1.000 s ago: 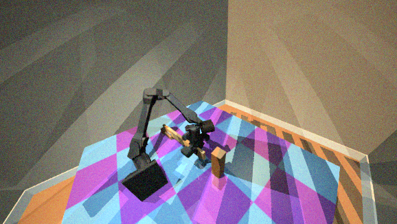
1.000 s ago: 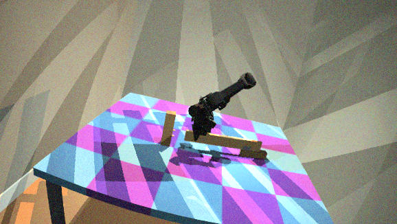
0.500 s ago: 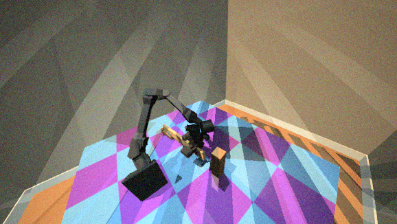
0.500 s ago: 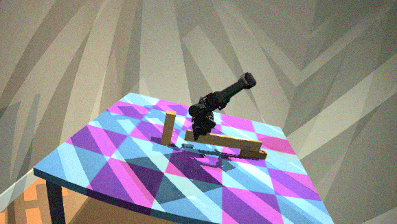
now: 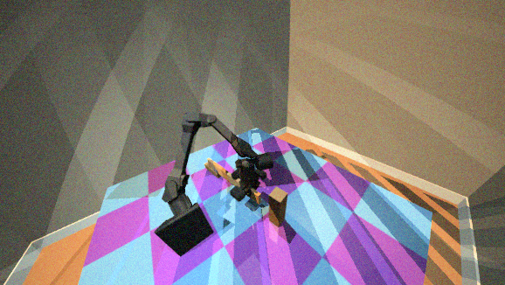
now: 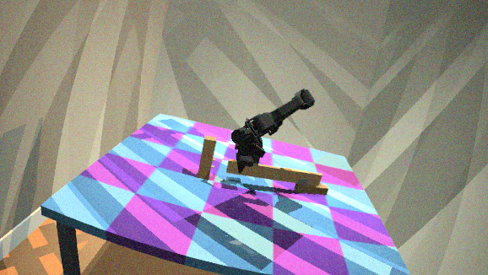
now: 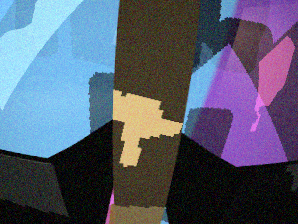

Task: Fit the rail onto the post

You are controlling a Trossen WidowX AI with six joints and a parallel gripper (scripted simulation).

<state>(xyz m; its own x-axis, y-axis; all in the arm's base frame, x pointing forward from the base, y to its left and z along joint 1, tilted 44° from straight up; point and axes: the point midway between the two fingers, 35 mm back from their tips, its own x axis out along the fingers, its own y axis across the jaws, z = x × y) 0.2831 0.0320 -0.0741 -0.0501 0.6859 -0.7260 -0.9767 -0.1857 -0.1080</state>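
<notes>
The wooden rail (image 5: 224, 173) (image 6: 287, 174) (image 7: 155, 50) is held off the table near its near end and looks roughly level. Its far end sits at the low footboard block (image 6: 317, 189); the bracket fit is too small to tell. My gripper (image 6: 245, 165) (image 7: 139, 127) is shut on the rail, one finger on each side. The upright post (image 5: 278, 208) (image 6: 206, 158) stands a short gap beyond the rail's near end, not touching it. A small peg (image 6: 213, 166) shows on the post's rail-facing side, outside the rail. The holes in the rail's end are hidden.
The arm's black base (image 5: 184, 229) stands on the patterned table (image 5: 118, 223) (image 6: 139, 211), with the arm arching over to the rail. Dark shadows of arm and rail lie beneath the rail. Light patches cross the rail's top in the wrist view.
</notes>
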